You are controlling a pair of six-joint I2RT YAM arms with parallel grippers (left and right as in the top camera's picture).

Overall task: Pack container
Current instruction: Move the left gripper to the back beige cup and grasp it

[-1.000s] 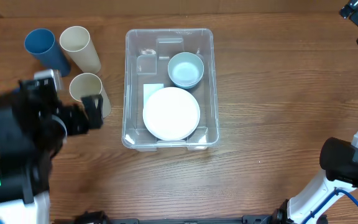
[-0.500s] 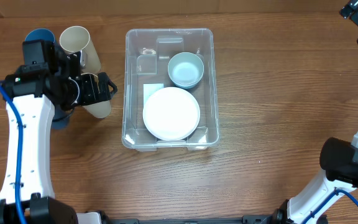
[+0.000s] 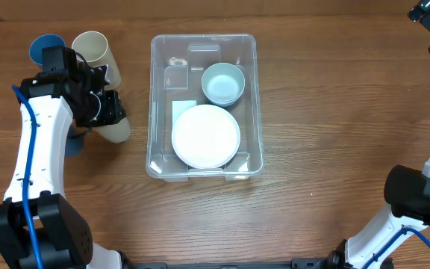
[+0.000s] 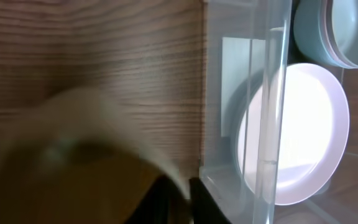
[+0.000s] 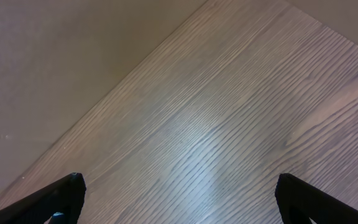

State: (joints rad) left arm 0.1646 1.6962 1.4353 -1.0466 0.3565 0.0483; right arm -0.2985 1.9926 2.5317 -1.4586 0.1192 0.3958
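Mostly blurred, a beige cup (image 4: 73, 140) masks the left gripper (image 3: 107, 110), grip unclear; the right gripper (image 5: 179, 199) gapes.

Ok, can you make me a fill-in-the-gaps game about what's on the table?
1. Inside the clear container lies a round white ____.
2. The bowl next to it in the container is light ____.
3. Outside the container, beside the blue cup, there are ____ cream cups.
4. The right tool holds nothing, and its fingers stand wide ____.

Missing words: plate, blue, two, open.
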